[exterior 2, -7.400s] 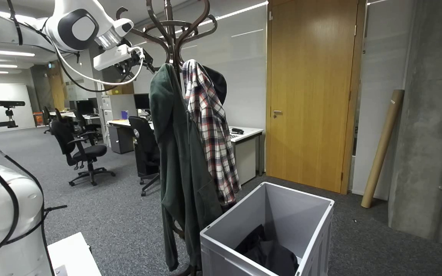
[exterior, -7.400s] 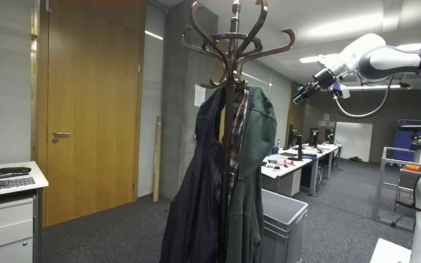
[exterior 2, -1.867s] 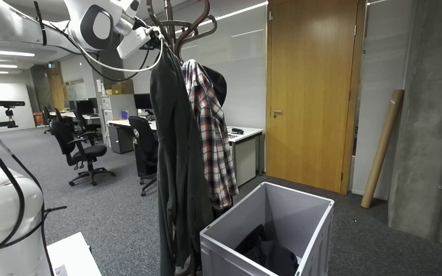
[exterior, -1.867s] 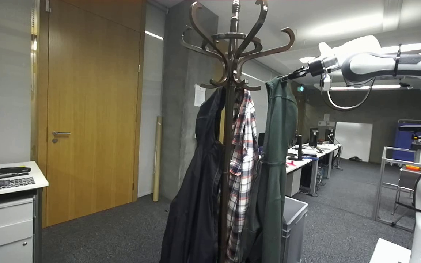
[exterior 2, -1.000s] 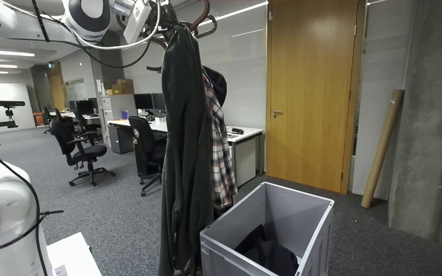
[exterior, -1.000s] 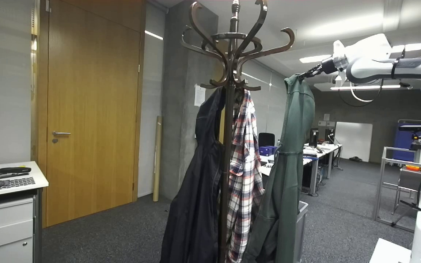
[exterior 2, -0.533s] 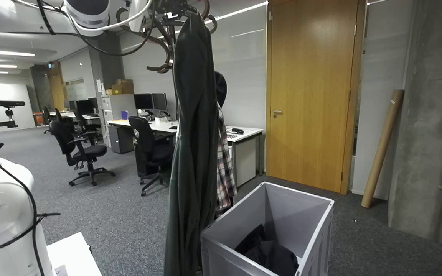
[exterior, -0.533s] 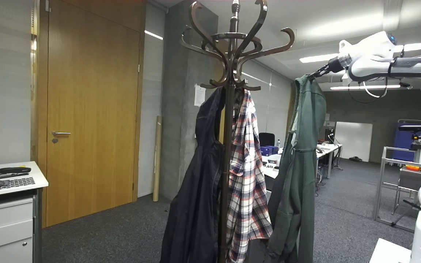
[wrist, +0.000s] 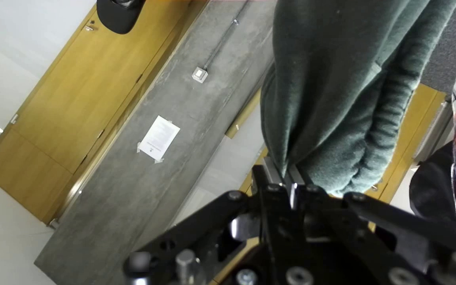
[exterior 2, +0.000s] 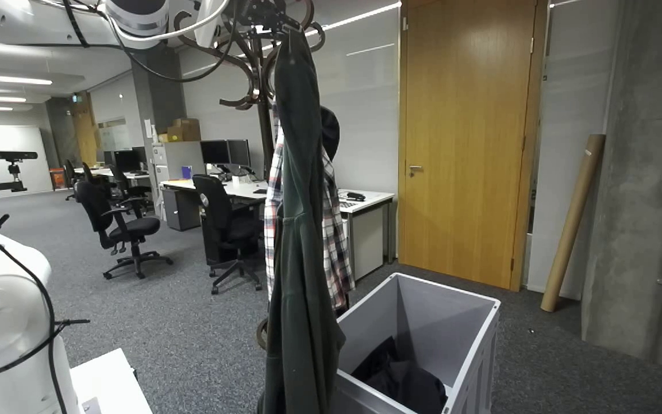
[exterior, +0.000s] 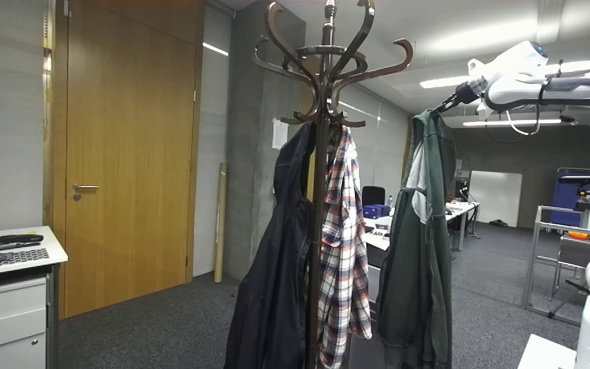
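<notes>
My gripper (wrist: 285,171) is shut on a pinched fold of a dark green jacket (wrist: 327,87), whose cloth runs between the two finger pads. In one exterior view the jacket (exterior: 418,266) hangs straight down from the fingertips, apart from the dark wooden coat stand (exterior: 319,205), a pale lining showing at its opening. On the stand hang a black jacket (exterior: 274,266) and a plaid shirt (exterior: 338,215). In an exterior view the green jacket's lower part (exterior 2: 302,322) covers the near left corner of a grey bin (exterior 2: 485,351).
Dark clothing (exterior 2: 405,379) lies inside the bin. Curved hooks (exterior: 402,56) of the stand reach out towards the arm. Farther off are office chairs (exterior 2: 130,227), a desk (exterior: 54,246), a wooden door (exterior: 131,154) and a leaning cardboard tube (exterior: 220,220).
The green jacket, earlier hanging on the stand, was taken hold of and pulled away from it. Over the last half second it has turned, showing more lining, while the arm moved only slightly.
</notes>
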{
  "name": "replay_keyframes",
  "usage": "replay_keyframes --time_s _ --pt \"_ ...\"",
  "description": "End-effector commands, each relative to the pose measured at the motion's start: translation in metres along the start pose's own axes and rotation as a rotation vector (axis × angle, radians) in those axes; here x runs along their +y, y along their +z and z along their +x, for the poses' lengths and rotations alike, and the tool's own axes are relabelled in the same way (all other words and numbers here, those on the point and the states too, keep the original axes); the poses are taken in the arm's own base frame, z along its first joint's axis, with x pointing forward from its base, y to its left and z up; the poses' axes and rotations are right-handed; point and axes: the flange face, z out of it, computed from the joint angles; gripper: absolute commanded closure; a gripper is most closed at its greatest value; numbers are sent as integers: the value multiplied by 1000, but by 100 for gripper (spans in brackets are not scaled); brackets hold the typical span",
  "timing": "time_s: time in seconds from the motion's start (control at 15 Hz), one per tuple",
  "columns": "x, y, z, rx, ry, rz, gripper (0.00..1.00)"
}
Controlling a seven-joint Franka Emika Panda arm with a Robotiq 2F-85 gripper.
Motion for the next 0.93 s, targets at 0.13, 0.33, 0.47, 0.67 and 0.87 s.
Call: replay_keyframes --time_s 0.13,0.33,0.47,0.67,0.87 --pt "1 0 0 -2 1 -2 95" --pt "2 0 0 -2 1 -2 95" --pt "2 0 0 -2 1 -2 95" --pt "4 5 0 -5 1 -19 99" --pt "23 24 -3 -27 10 -87 99"
